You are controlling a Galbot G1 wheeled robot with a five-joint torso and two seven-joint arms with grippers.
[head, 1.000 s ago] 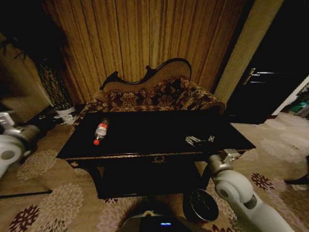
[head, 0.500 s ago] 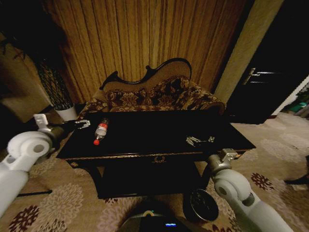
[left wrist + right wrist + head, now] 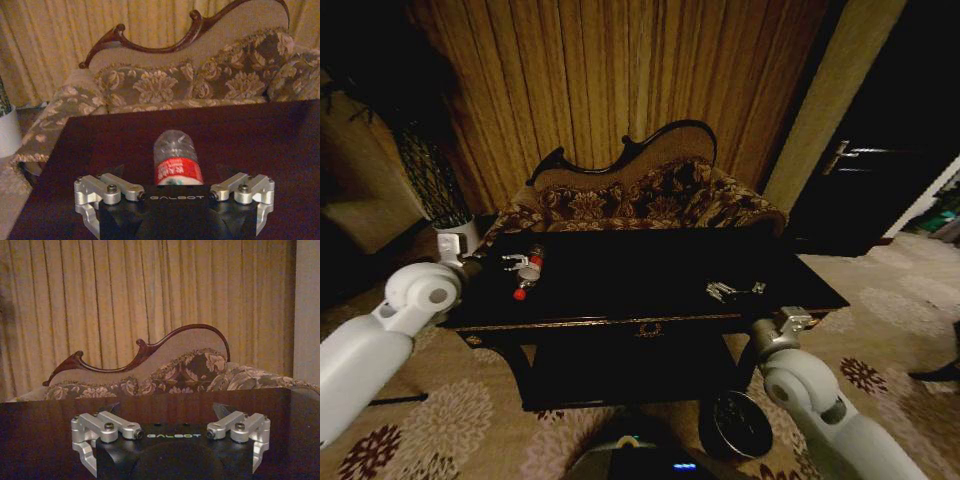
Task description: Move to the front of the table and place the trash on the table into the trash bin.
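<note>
Seen from the head camera: one large glossy black table (image 3: 650,275) with gold trim, set crosswise straight ahead, long axis running left to right. Behind it, touching or just beside its far edge, one carved patterned sofa (image 3: 640,195) in front of tall striped curtains (image 3: 610,80). To the far left, one white plant pot (image 3: 455,238) on the floor. On the carpet near the table's front right corner, beside the right arm, one small round dark trash bin (image 3: 735,425), upright with its mouth open upward. On the left part of the tabletop, one clear plastic bottle (image 3: 528,270) lying on its side, long axis running front to back, red cap toward the robot, base toward the sofa. Left gripper (image 3: 517,262) reaching over the table's left end, just at the bottle; in the left wrist view the left gripper (image 3: 175,200) with fingers spread wide, nothing held, the bottle (image 3: 176,162) lying between and beyond them, red label nearest. Right gripper (image 3: 732,291) above the right part of the tabletop, well apart from the bottle; in the right wrist view the right gripper (image 3: 170,435) likewise spread wide and empty, facing the sofa
</note>
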